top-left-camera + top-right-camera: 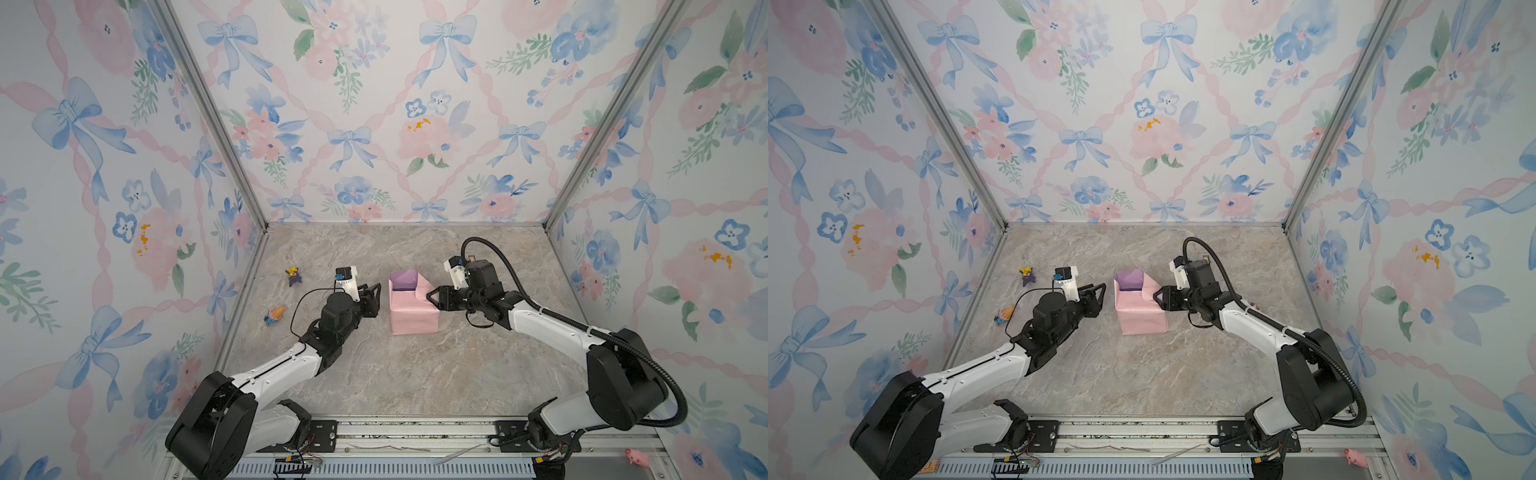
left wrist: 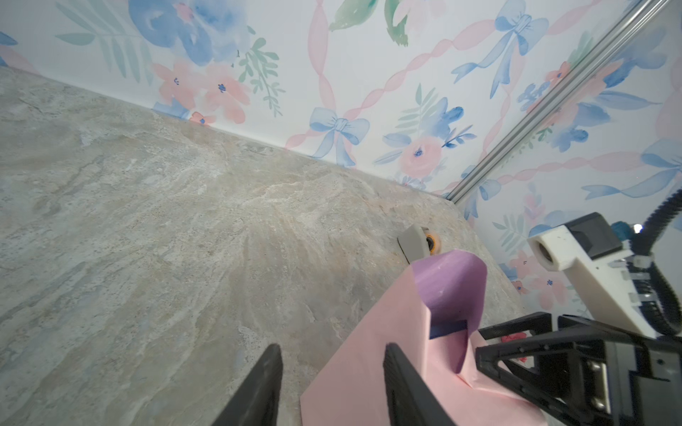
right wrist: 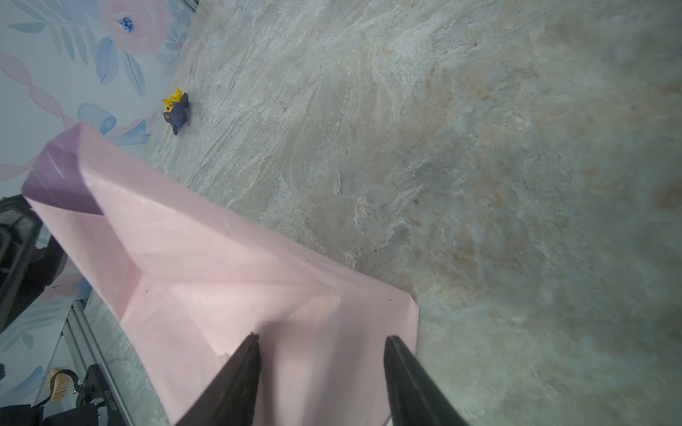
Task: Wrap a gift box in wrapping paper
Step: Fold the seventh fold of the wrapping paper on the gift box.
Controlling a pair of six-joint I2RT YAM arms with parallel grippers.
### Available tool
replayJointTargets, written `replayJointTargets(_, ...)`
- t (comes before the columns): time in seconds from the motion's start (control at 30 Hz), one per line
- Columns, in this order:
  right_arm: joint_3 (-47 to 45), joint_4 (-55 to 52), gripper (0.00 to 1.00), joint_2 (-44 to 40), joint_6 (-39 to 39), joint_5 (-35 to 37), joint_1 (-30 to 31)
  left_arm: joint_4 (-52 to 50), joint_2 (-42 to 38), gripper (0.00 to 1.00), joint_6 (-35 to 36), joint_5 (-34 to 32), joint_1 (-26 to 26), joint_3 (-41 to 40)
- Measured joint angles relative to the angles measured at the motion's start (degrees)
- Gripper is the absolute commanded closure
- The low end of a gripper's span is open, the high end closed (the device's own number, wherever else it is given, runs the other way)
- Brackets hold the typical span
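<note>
- the gift box [image 2: 448,329] sat near the middle of the tabletop [image 1: 415,374]. it was almost all hidden, and only a small dark blue bit showed through a gap, seen from the left wrist.
- the wrapping paper [image 1: 413,318] was folded around it, pink side out. the far end stood up open, with the lilac inside showing.
- the right hand [image 1: 432,299] was at the right side of the parcel, against a folded flap. its fingers were spread and pinched nothing.
- the left hand [image 1: 377,300] was just beside the left side. its fingers were spread too, and it held nothing.
- i think the step was closing the open far end.
- the next move would likely need the side flaps pushed in flat and the top flap folded down, gently, so the thin paper did not tear.
- a grey tape dispenser [image 2: 417,245] sat on the tabletop behind the parcel, off to the right, for sticking the flap.
</note>
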Motion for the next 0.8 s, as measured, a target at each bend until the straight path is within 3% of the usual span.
replayJointTargets(0.23,0.0,0.0,0.44,0.0,-0.1,0.0,0.0,-1.4,7.5,0.55,0.1,6.1,0.2,4.9)
replayJointTargets(0.8,0.8,-1.4,0.43,0.1,-2.4,-0.9,-0.1,-0.5,15.5,0.64,6.2,18.5,1.9,8.7)
